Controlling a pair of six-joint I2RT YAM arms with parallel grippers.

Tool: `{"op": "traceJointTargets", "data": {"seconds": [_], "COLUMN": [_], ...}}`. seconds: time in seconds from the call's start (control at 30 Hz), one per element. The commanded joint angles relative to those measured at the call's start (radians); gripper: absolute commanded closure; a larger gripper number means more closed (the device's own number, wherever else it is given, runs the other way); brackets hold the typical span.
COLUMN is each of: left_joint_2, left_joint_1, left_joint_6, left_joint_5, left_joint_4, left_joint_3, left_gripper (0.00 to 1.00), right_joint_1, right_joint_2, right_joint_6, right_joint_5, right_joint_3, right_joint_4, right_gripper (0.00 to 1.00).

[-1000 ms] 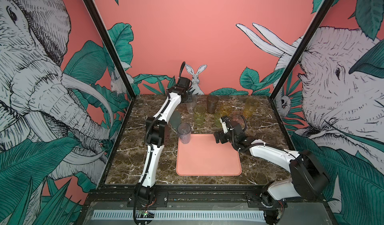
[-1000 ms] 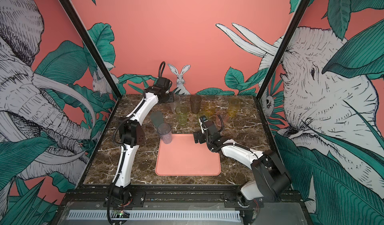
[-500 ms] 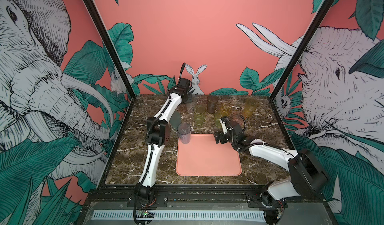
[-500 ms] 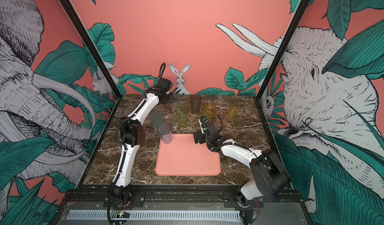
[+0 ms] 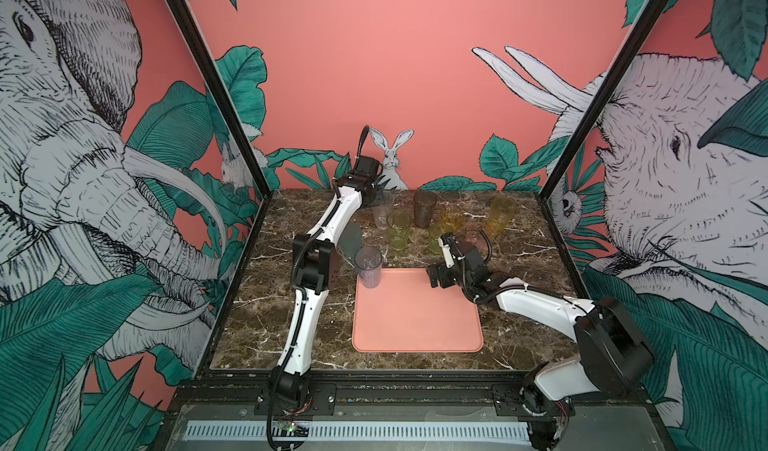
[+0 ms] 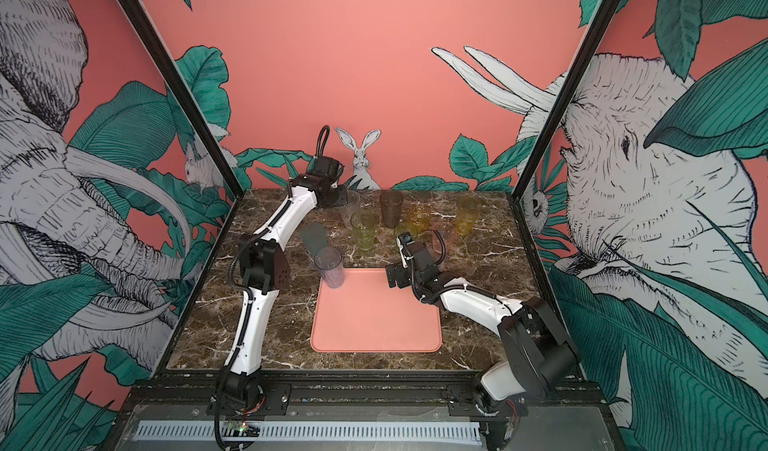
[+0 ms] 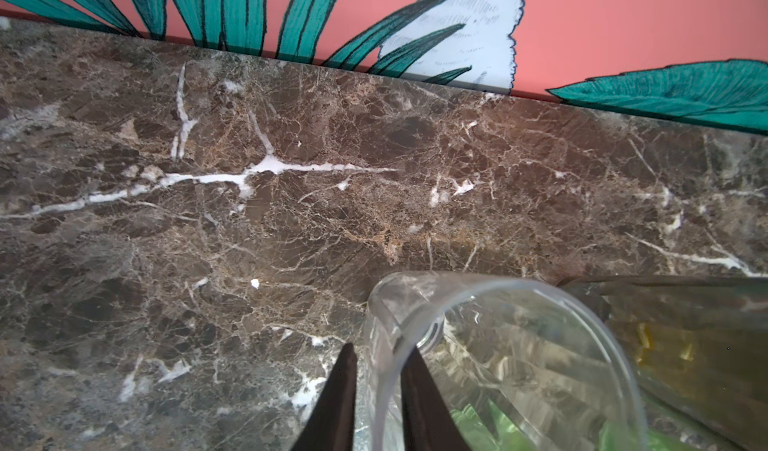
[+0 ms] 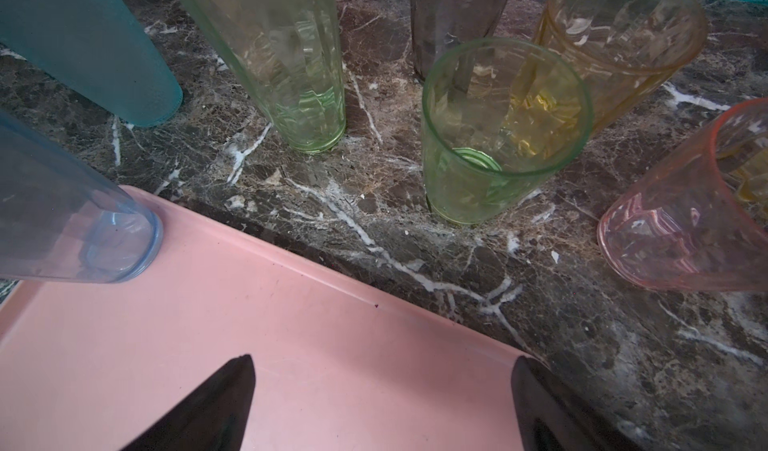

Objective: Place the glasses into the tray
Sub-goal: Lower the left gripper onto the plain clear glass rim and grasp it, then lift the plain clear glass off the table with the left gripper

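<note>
Now, top views: left gripper (image 5: 379, 197) at the back row, narrowed since a second ago onto clear tumbler (image 5: 382, 217). Means pickup under way, lift not begun. Grey-violet tumbler (image 5: 368, 268) alone on tray (image 5: 415, 328), far left corner; remaining glasses off it, on marble table (image 5: 266, 303).

Left wrist: fingers (image 7: 340, 386) astride the rim wall, one inside, one outside, pinching it. Firmness unclear; tumbler's near rim cut off.

Right wrist: right gripper (image 8: 384, 359) released, empty, over tray's far edge. Tall tumblers' rims cropped.
</note>
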Motion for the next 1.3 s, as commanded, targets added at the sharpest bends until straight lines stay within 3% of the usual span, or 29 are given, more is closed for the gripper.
{"op": "traceJointTargets", "data": {"seconds": [0.0, 0.83, 1.27], "left_joint_2": [-0.003, -0.037, -0.16], "left_joint_1": [0.008, 0.043, 0.044], "left_joint_6": [-0.006, -0.012, 0.009], "left_joint_5": [0.006, 0.025, 0.019], "left_joint_4": [-0.013, -0.06, -0.125], "left_joint_3": [0.027, 0.021, -0.043], "left_gripper": [0.81, 1.0, 1.0], "right_joint_1": [0.007, 0.007, 0.007], "right_joint_2": [0.013, 0.044, 0.048], "right_joint_6": [0.006, 0.014, 0.013], "right_joint_5": [0.0, -0.013, -0.013], "right_joint_3": [0.032, 0.05, 0.053], "right_joint_4": [0.002, -0.009, -0.012], "right_gripper": [0.02, 0.02, 0.02]}}
